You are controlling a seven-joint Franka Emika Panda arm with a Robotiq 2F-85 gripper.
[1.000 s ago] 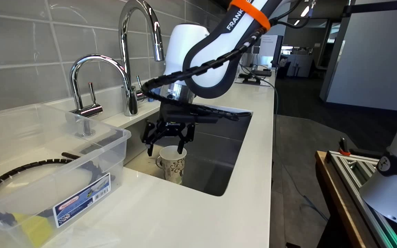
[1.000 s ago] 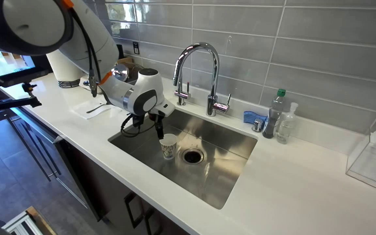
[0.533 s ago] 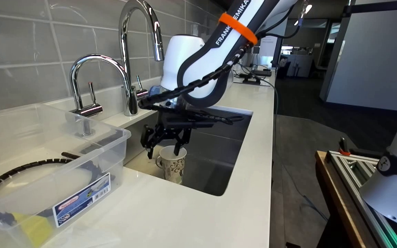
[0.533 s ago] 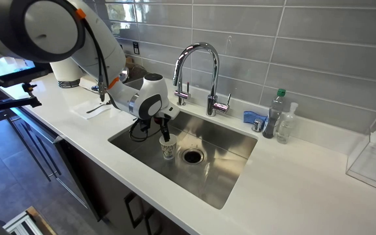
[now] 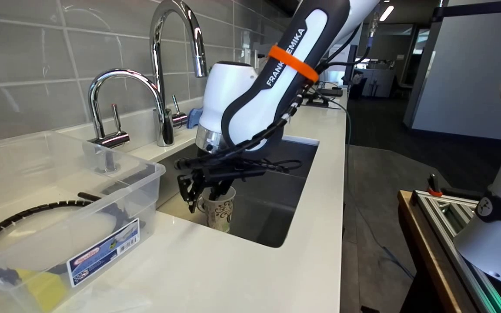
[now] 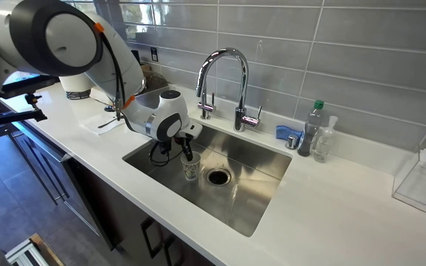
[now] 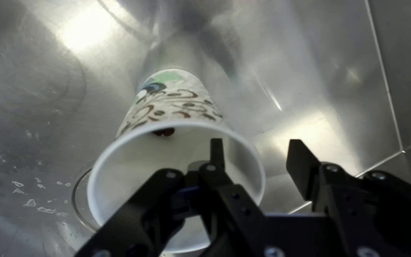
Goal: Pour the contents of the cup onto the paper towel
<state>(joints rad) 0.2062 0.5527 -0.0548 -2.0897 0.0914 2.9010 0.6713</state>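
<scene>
Sink (image 6: 250,199): the cup (image 6: 190,169) stands upright on its floor, just beside the drain (image 6: 218,177). If I knock it over here, what it holds could end up down that hole.
Tall faucet (image 6: 243,81): it arches behind the basin; lifting carelessly, I could strike it and lose the load.
Paper towel (image 6: 91,126), I think: a white sheet outside the sink, with a dark utensil (image 6: 106,123) lying on it. Pouring from too high, or onto that utensil, would send pieces bouncing off.
Gripper (image 7: 257,151): mine is spread astride the cup's near wall, pinching nothing. I judge this the line-up for a grasp; bringing the two sides together askew would twist or drag the cup.
Cup: it looks like thin paper, so too hard a squeeze may crease it. Held by one wall only, it may swing once I tilt.
Outer finger (image 7: 300,167): it stands apart from the wall. If the opposite side makes contact first, the cup gets shoved, perhaps sliding where the spotted metal looks wet.
Inner finger (image 7: 217,153): it reaches in through the mouth; going deeper might press the base, or block the pour later.
Dark red contents (image 7: 163,132): a couple of small pieces show inside; how many more, I cannot tell. Roundish, they may roll out all together and miss the sheet.
</scene>
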